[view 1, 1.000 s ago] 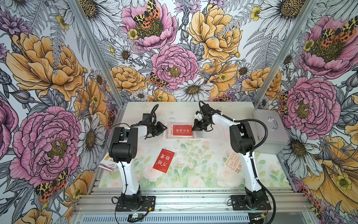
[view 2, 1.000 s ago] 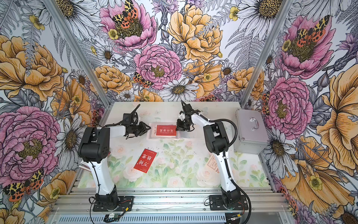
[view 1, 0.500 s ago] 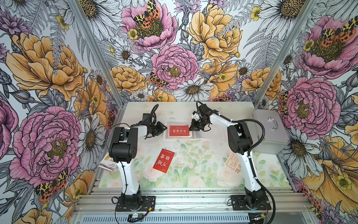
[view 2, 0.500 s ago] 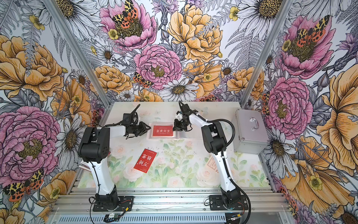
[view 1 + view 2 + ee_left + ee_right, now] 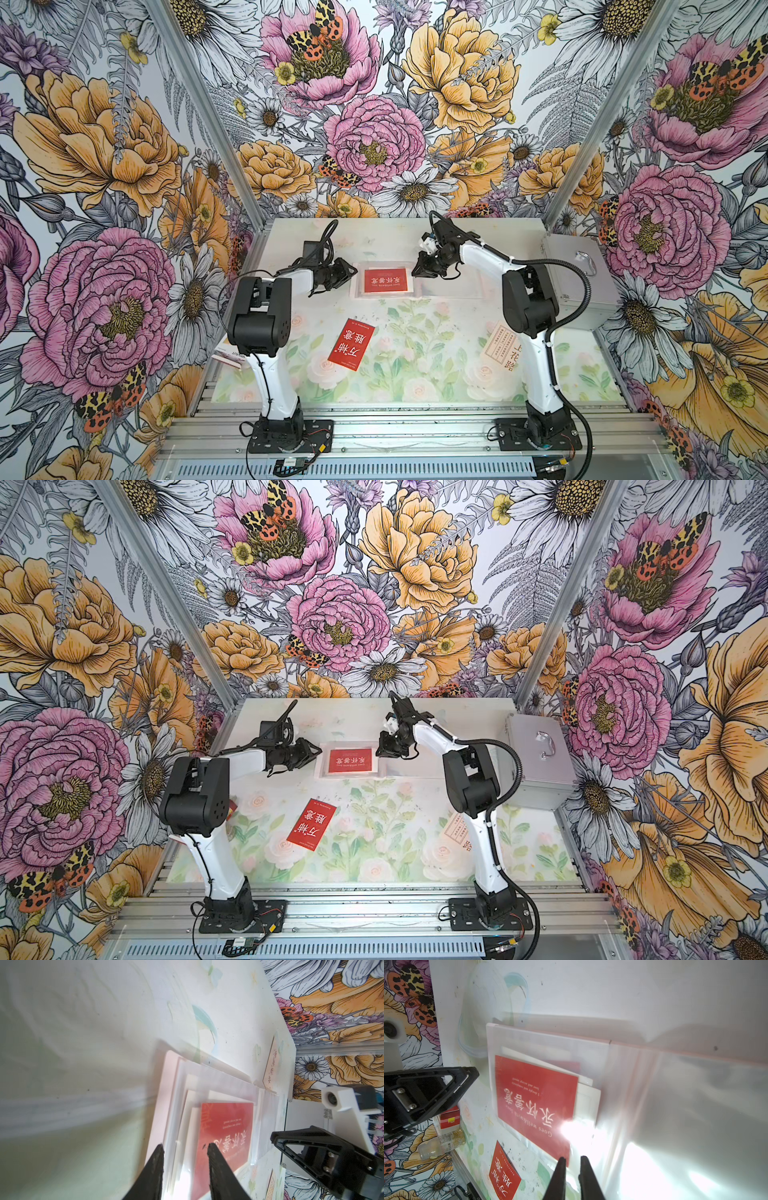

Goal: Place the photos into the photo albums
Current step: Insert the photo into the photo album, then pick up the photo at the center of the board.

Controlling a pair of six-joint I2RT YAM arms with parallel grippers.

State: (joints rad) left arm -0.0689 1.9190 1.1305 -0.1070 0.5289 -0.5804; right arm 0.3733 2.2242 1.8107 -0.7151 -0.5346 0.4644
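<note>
The photo album (image 5: 453, 286) (image 5: 419, 766) lies open at the back middle of the table. A red photo (image 5: 384, 281) (image 5: 348, 760) (image 5: 535, 1101) sits under its clear sleeve. My left gripper (image 5: 353, 270) (image 5: 185, 1148) is at the album's left edge, jaws partly open, with the sleeve pages' edge between them and no clamping to be seen. My right gripper (image 5: 415, 272) (image 5: 572, 1160) hovers just right of the red photo, jaws a narrow gap apart, holding nothing. Another red photo (image 5: 351, 344) (image 5: 503, 1176) lies loose nearer the front. A cream photo (image 5: 503, 345) lies partly behind the right arm.
A silver metal case (image 5: 577, 282) (image 5: 536, 758) stands at the table's right edge. A red-and-white carton (image 5: 449, 1120) and a small bottle (image 5: 442, 1145) lie at the left edge, behind the left arm. Aluminium rails run along the front.
The red photo has slid a little left under the sleeve. My right gripper's jaws have parted slightly and it has risen a little. The left arm has risen slightly.
</note>
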